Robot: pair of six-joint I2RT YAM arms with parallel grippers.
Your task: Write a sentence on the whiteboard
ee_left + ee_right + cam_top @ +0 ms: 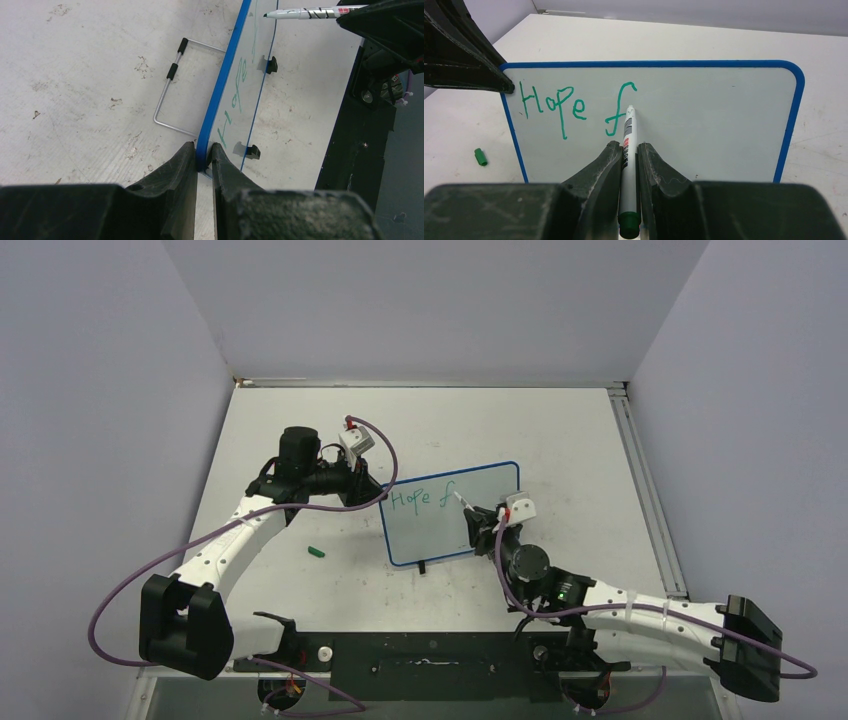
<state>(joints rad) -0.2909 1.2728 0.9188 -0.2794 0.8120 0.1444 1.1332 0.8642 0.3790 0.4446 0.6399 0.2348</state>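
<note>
Closest to me, at the near edge of the table, the two arms rise from their bases. The right arm reaches in from the near right corner. Its right gripper is closed tight on a white marker, fingers pinching the barrel on both sides. The marker's green butt end points back toward the wrist, and its tip lies at the board's face.

Left of that, a small green cap lies alone on the bare table, apart from both arms and off the board's left end.

Near the middle of the table, a little toward the right edge, the whiteboard stands on its long lower edge, its written face turned to the near edge. Two small black feet show under its bottom frame. The sentence is green handwriting along the upper left of the board and reads only "Hope f". The marker tip sits just right of the stem of the "f".

The left gripper is clamped on the board's blue frame at the upper left corner, one finger on each face.

Behind the board, a bent wire stand with two black sleeves lies flat on the table, towards the far edge.
</note>
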